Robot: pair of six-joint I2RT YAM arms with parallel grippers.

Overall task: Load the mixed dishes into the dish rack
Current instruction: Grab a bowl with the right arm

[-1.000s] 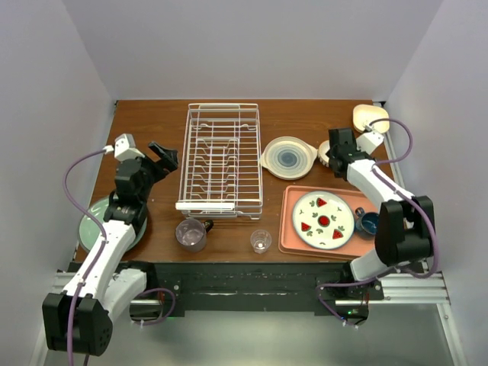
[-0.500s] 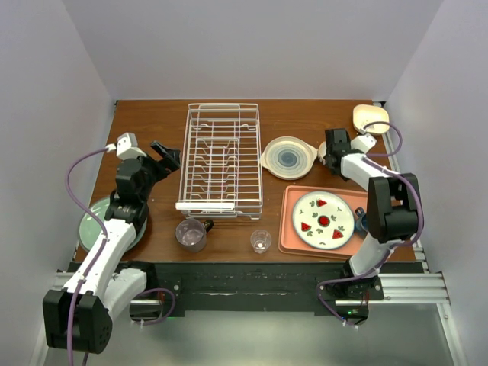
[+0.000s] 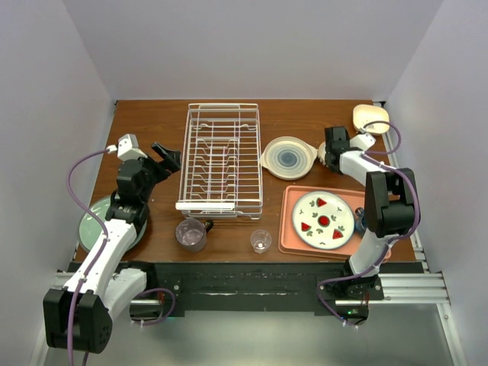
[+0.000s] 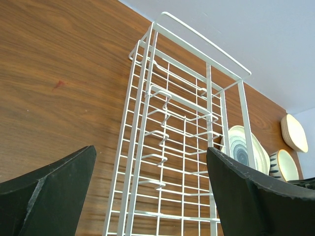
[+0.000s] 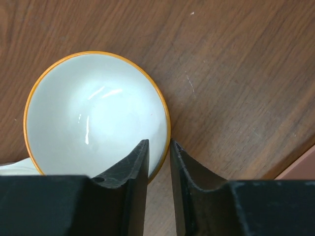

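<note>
The white wire dish rack (image 3: 221, 160) lies mid-table and fills the left wrist view (image 4: 182, 128). My left gripper (image 3: 164, 156) hovers left of it, open and empty (image 4: 151, 150). My right gripper (image 3: 329, 152) is at the back right, over a white bowl with an orange rim (image 5: 93, 113). Its jaws (image 5: 158, 145) pinch the bowl's rim, one finger inside and one outside. A cream plate with a blue-ringed centre (image 3: 288, 158) lies just left of that bowl. A translucent purple cup (image 3: 191, 234) and a small clear glass (image 3: 261, 241) stand near the front edge.
A patterned plate (image 3: 323, 219) rests on the salmon tray (image 3: 293, 236), with a small blue cup (image 3: 368, 223) beside it. A pale green plate (image 3: 95, 221) lies under the left arm. A cream dish (image 3: 370, 117) sits in the back right corner.
The right arm swung in and lowered onto the bowl, and its jaws closed from wide open down to the rim. The left arm barely moved.
</note>
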